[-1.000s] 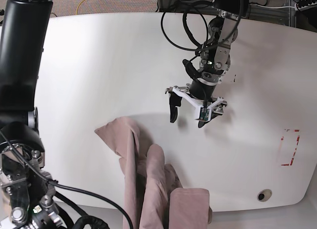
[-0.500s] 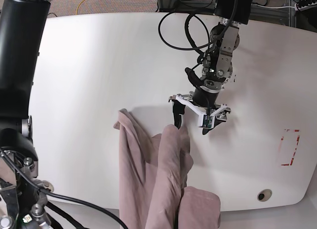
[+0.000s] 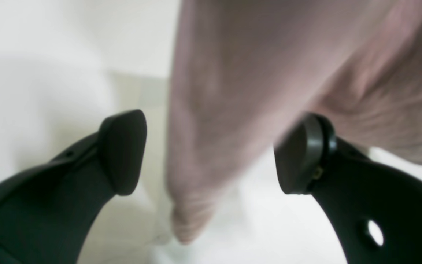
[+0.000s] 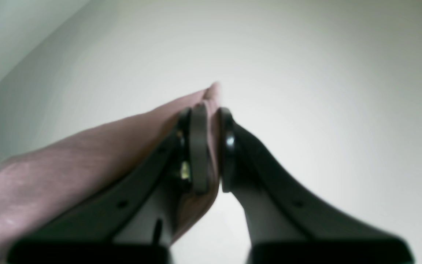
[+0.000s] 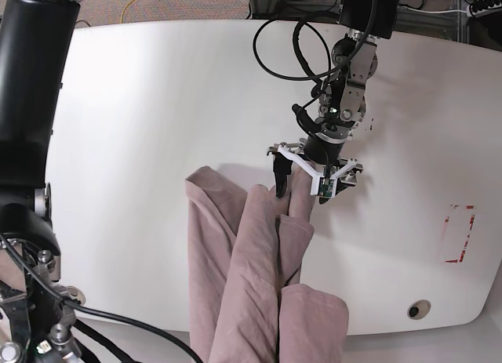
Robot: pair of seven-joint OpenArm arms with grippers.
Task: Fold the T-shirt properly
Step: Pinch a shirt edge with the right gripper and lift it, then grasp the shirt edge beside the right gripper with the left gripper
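Right gripper (image 4: 213,146) clamped on T-shirt (image 5: 251,277) edge; left gripper (image 5: 302,186) spread wide around a fold, so I'd close squarely before lifting.

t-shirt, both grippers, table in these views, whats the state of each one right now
T-shirt: bunched in long folds, not flat, hanging over the table's near edge.
left gripper: open, jaws either side of a fold's tip, not clamped.
right gripper: shut on a pinch of the T-shirt.
table: white, bare here; red marking near one edge.
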